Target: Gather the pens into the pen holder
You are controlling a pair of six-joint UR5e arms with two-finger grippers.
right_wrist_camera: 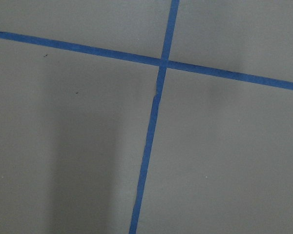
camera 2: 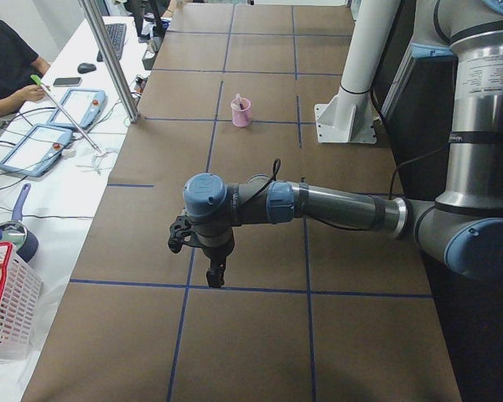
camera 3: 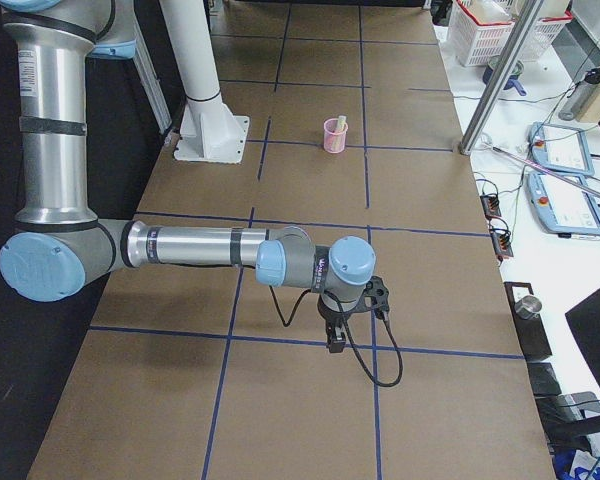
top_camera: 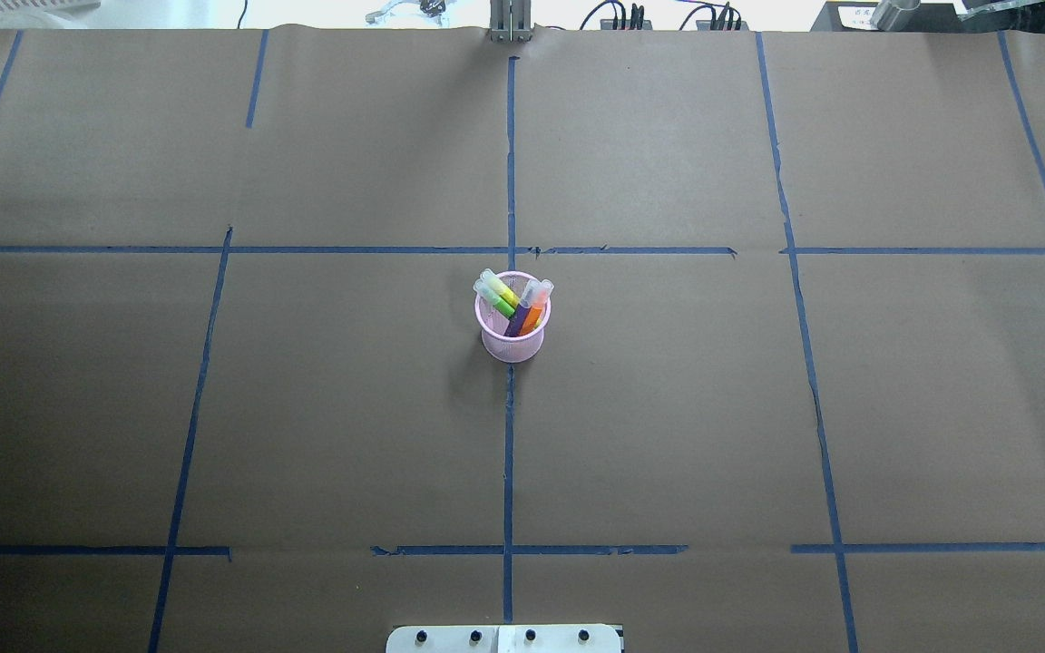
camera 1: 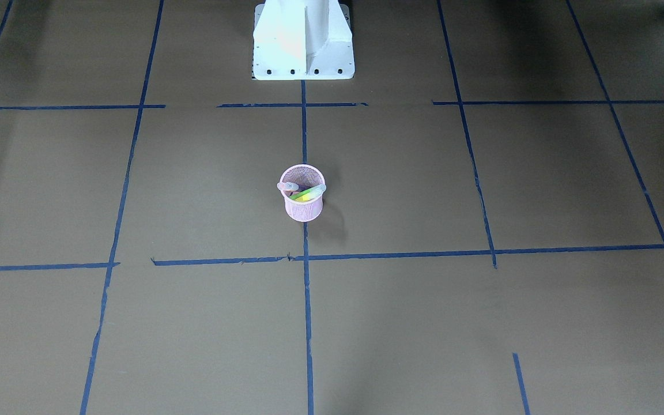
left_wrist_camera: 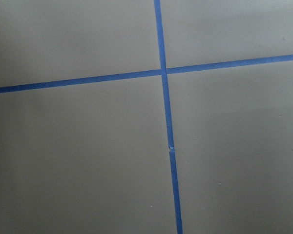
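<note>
Pincers hang well above the two ends of the worktop (top_camera: pixel 305 408), each one pointing down. The left pincer (camera 2: pixel 215 275) is high above a crossing of the blue tape lines (left_wrist_camera: pixel 162 71), and the right pincer (camera 3: pixel 335 340) is well above another such crossing. Both show only from the side cameras, and the wrist cameras show just paper and tape. So I cannot tell if either one is apart or together.

Farther along, near the middle of the worktop and well apart from both pincers, the pen holder (top_camera: pixel 512 345) stands upright on the central tape line. All four pens are inside it, with the pale caps up and over the rim. The yellow pen (top_camera: pixel 502 292) and the green pen (top_camera: pixel 502 307) lie side by side. Their long axis leans toward the robot's left and away from the robot. The purple pen (top_camera: pixel 518 320) and the orange pen (top_camera: pixel 533 316) lean the other way, toward the robot's right and away. The two pairs therefore form a V that opens to the far side.
</note>
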